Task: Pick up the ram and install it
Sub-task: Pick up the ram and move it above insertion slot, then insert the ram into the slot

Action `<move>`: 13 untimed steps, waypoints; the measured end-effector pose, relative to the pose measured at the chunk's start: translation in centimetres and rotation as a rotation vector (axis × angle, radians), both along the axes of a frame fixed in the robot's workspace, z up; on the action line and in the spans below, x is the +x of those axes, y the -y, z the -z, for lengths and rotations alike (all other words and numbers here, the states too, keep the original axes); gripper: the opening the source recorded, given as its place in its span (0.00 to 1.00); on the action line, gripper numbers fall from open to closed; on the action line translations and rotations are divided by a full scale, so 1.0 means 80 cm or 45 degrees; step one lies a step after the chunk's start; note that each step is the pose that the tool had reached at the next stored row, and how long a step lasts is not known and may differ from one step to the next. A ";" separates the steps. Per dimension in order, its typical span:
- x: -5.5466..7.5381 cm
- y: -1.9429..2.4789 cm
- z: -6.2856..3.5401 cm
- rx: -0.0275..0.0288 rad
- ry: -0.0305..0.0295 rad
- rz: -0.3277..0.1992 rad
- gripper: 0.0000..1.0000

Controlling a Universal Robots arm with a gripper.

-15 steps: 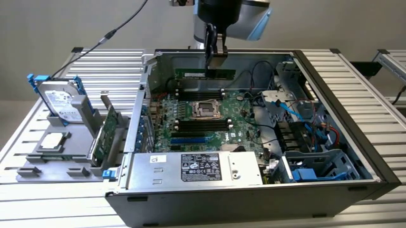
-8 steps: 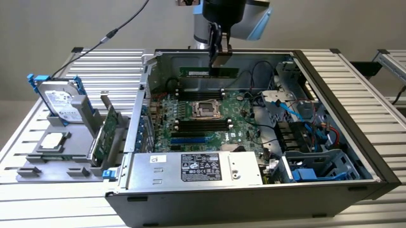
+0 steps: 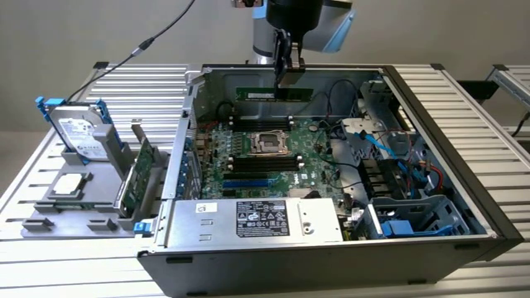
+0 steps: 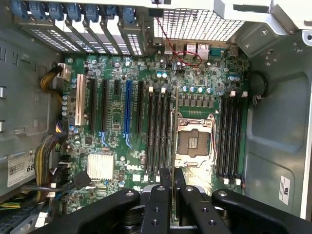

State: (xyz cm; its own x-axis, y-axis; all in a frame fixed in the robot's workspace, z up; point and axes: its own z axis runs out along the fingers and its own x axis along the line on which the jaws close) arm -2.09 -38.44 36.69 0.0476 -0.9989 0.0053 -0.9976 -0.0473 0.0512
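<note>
While the black gripper (image 3: 286, 82) hangs over the open dark-grey computer case (image 3: 331, 273), its jaws clench the top edge of the long, thin green ram stick (image 3: 258, 94). The stick is held level above the green motherboard (image 3: 319, 152), parallel to the black memory slots (image 3: 265, 162), probably so it can seat squarely.

"DELL" on the motherboard (image 4: 115, 117), "68" on a white sticker (image 4: 19, 168)

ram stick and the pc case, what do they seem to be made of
The ram stick: green circuit board, probably fibreglass laminate, matte, with a pale label. The PC case: looks like sheet metal, dull bare grey on the inner walls with folded edges, dark painted finish outside.
</note>
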 end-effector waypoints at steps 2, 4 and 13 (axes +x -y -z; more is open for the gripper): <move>0.000 0.0000 0.000 0.0000 0.0000 0.000 0.14; 0.000 0.0000 0.000 0.0000 0.0000 0.000 0.14; 0.000 0.0000 0.007 0.0000 0.0000 0.000 0.14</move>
